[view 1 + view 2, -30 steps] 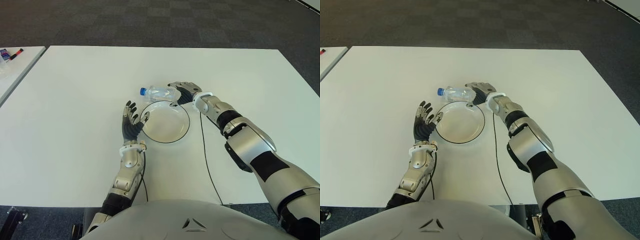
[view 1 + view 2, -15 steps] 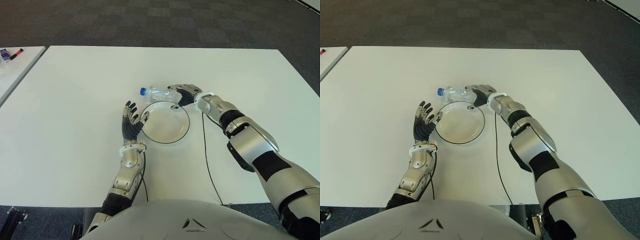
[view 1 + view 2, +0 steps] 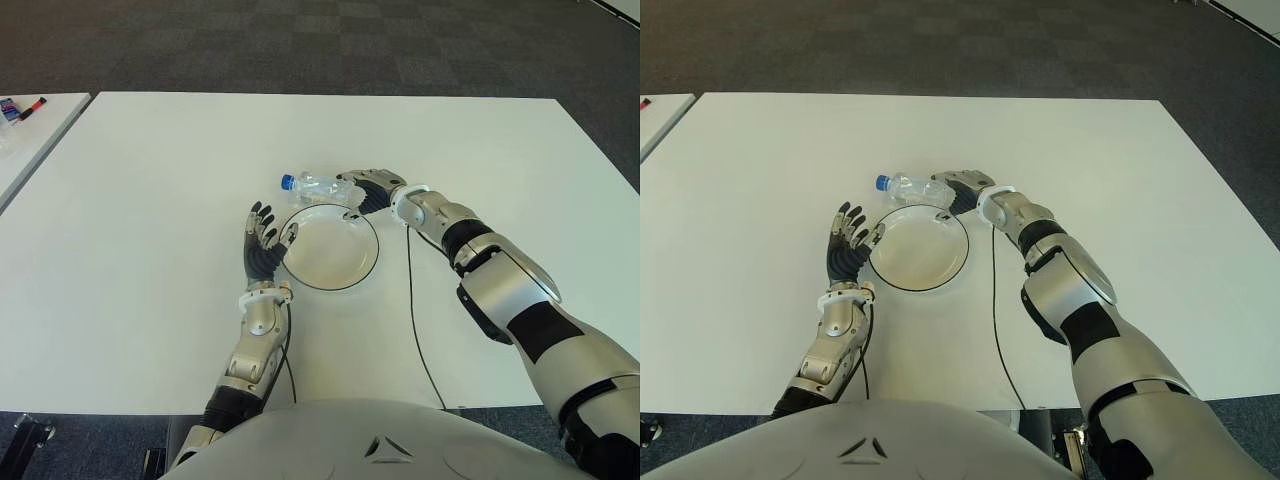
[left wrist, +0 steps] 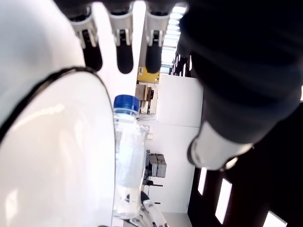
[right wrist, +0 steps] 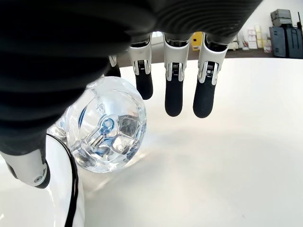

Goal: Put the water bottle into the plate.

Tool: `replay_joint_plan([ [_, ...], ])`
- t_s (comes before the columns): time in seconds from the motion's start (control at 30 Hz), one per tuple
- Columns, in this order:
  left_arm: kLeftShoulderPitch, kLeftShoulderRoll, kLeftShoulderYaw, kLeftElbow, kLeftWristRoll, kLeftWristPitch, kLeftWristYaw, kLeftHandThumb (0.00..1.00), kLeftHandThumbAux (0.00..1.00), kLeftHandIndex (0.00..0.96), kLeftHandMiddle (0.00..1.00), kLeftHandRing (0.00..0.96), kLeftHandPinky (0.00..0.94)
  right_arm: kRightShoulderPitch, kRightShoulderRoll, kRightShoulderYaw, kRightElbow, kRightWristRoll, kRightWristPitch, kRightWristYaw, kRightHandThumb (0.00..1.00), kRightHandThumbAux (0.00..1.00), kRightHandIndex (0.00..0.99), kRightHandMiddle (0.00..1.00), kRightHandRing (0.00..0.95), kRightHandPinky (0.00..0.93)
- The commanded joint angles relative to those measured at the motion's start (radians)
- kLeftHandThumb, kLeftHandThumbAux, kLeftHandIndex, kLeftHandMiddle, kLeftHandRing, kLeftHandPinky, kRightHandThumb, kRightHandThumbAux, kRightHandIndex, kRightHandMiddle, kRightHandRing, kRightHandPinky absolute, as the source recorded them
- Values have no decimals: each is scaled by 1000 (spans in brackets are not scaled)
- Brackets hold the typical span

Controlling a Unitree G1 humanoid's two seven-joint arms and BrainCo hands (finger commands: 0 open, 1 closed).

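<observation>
A clear water bottle (image 3: 315,184) with a blue cap lies on its side on the white table (image 3: 150,200), just behind the plate, cap pointing left. The white plate (image 3: 330,250) with a dark rim holds nothing. My right hand (image 3: 368,186) hovers over the bottle's base end; in the right wrist view its fingers (image 5: 173,92) stretch straight past the bottle (image 5: 104,125) without closing on it. My left hand (image 3: 263,240) stands with fingers spread at the plate's left rim; its wrist view shows the bottle (image 4: 127,161) beyond the plate (image 4: 47,156).
A thin black cable (image 3: 412,300) runs across the table from my right wrist toward the near edge. A second white table (image 3: 30,130) at the far left carries small items, among them a marker (image 3: 30,105). Dark carpet lies behind.
My right hand has crept slightly toward the plate over the bottle's base end. The bottle has barely shifted, and the left hand is unchanged.
</observation>
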Motion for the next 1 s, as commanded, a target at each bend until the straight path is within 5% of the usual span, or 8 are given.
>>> replay_joint_plan([
  [0.03, -23, -159, 6, 9, -6, 7, 28, 245, 810, 82, 147, 143, 176, 16, -9, 22, 2, -32, -30, 4, 408, 540, 38, 139, 224, 346],
  [1.0, -29, -162, 2, 7, -8, 12, 35, 247, 804, 87, 155, 153, 188, 23, -24, 34, 0, -32, -37, -39, 420, 571, 40, 166, 256, 369],
])
